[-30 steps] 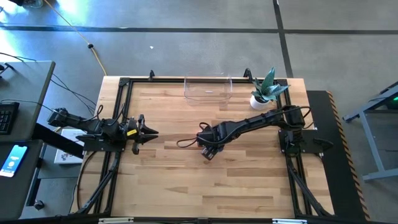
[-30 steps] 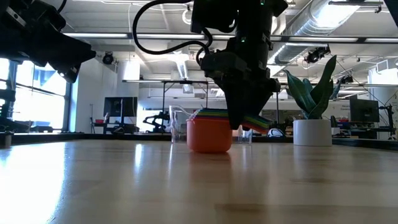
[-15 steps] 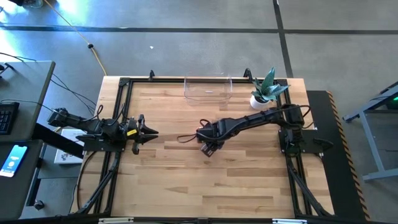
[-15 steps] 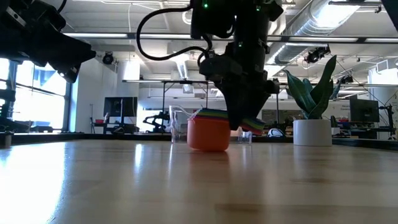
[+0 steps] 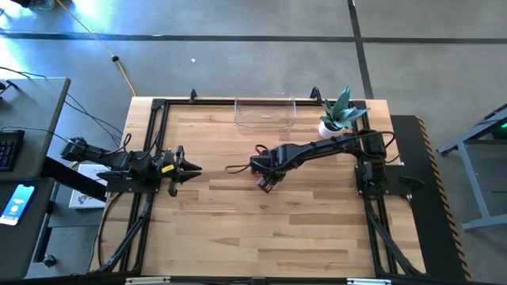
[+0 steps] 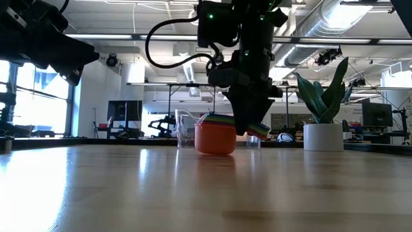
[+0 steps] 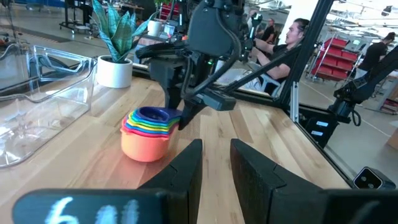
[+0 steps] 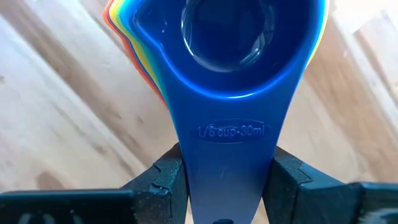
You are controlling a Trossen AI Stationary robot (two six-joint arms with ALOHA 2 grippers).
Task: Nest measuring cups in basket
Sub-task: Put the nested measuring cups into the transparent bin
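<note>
On the worktop (image 5: pixel 238 237), high view: right hand (image 5: pixel 266 182) sits mid-surface, well short of the basket (image 5: pixel 264 112) at the far edge. Cups themselves are hidden under the arm from here. Left hand (image 5: pixel 190 168) parked at the left side, off the work.

Low view: stacked measuring cups (image 6: pixel 215 136) rest on the wood, orange cup outermost, coloured rims above it. Right hand comes down onto the handle side of the stack. Plant pot (image 6: pixel 324 136) off to one side, basket only faintly visible behind the stack.

Left wrist view: left hand's fingers (image 7: pixel 185 169) stand apart with nothing between them. Stack is complete, blue cup on top, well short of the clear basket. A person sits beyond the worktop.

Right wrist view: right hand pinching the bundled handles, blue handle (image 8: pixel 227 162) squarely between the two fingers (image 8: pixel 163 177).

Judgement: nesting looks done; the step in hand is carrying the stack into the basket. To do it well: firm the pinch across all handles before lifting, lift straight so the lower cups don't peel away, clear the basket wall, lower flat inside, then let go. Risk: only the top handles are caught and the orange cup drops out.
</note>
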